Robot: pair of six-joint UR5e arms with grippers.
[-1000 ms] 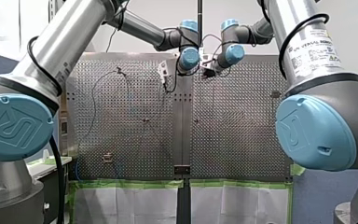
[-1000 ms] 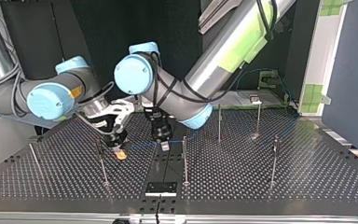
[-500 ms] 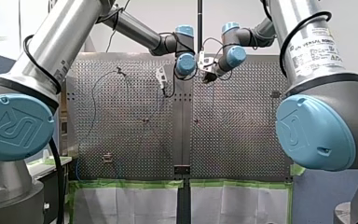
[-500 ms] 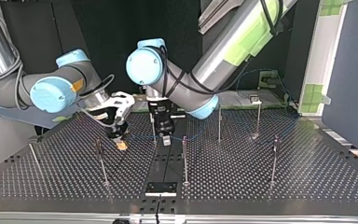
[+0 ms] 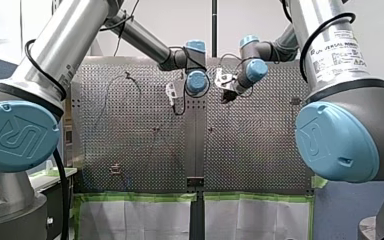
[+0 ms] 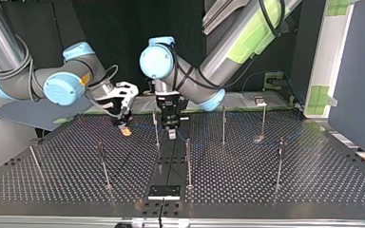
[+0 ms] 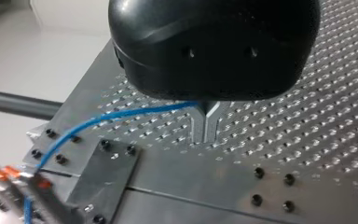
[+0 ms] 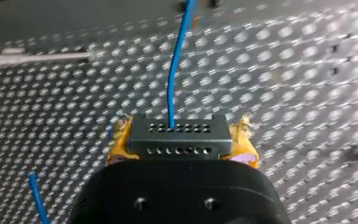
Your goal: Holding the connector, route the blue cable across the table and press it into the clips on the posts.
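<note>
Two large robot arms of brushed silver tube with rounded pale blue joint caps reach over a wide metal surface drilled with a regular grid of small holes. The left arm enters at the front view's left, the right arm at its right. Green tape edges the surface's near side in the front view. Thin upright metal posts stand spaced across the surface.

The right hand has a black body and yellow pads. It clamps a dark rectangular connector with two rows of tiny holes.

The left hand has a rounded black body. Its two metal fingers are pressed together on the blue cable, just above the surface. The cable is thin and smooth. One end leaves the connector's face, and at the left hand it curves away over the holes.
</note>
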